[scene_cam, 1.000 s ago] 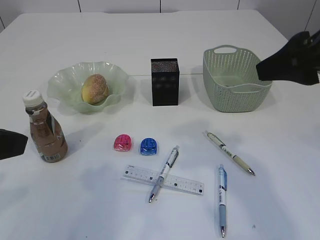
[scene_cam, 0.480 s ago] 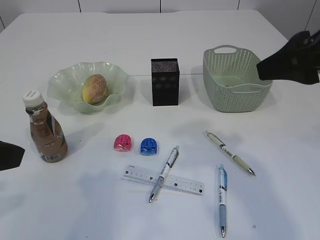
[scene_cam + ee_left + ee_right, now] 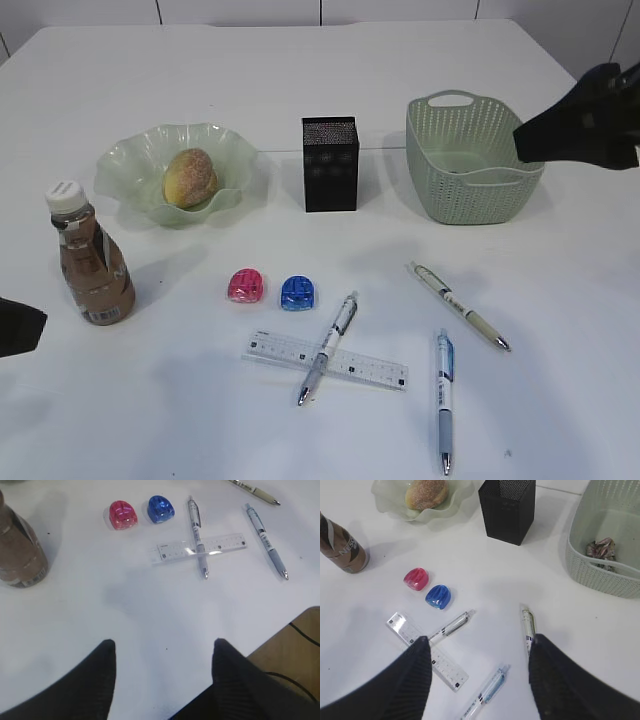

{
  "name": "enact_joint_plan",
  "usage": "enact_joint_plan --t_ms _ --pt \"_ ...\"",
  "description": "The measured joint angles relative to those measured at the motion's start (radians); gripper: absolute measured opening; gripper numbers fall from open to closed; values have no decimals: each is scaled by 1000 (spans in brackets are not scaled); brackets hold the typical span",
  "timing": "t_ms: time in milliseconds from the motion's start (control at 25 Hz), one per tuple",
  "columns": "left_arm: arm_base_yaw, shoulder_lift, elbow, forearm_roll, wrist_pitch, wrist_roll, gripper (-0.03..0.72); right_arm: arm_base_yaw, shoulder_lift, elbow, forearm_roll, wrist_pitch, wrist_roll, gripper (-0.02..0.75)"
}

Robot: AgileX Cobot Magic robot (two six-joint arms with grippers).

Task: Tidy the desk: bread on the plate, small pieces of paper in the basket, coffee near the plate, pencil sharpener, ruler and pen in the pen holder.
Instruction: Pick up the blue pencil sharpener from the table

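Bread (image 3: 190,177) lies in the green plate (image 3: 140,160). A coffee bottle (image 3: 92,268) stands upright in front of the plate, to its left. Pink (image 3: 246,286) and blue (image 3: 297,292) pencil sharpeners sit mid-table. A pen (image 3: 328,346) lies across the clear ruler (image 3: 275,349), with two more pens (image 3: 460,306) (image 3: 443,398) to the right. The black pen holder (image 3: 330,163) stands at the back. Crumpled paper (image 3: 601,550) lies in the basket (image 3: 470,170). My left gripper (image 3: 162,645) is open and empty over bare table. My right gripper (image 3: 480,642) hangs open, high above the table, to the right of the basket.
In the left wrist view the table's near edge (image 3: 280,630) shows, with a wooden floor and a cable beyond it. The basket stands at the back right, the pen holder between it and the plate.
My left gripper has drawn back and down toward the left edge of the exterior view. The right arm has barely moved, and nothing on the table has shifted.
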Motion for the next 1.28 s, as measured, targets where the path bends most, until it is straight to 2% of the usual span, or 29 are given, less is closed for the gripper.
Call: enact_joint_plan --t_ms 200,280,560,840,1280 --pt "0 0 0 0 28 0 428 0 2 0 -37 0 48 481" --pt "0 0 0 0 34 0 428 0 42 0 -103 8 122 481" --pt "0 0 0 0 49 0 428 0 136 0 -121 19 177 480" --pt "0 0 0 0 52 0 428 0 230 -9 -143 22 183 424" --pt "0 0 0 -2 54 -4 428 21 283 -82 -164 53 183 418"
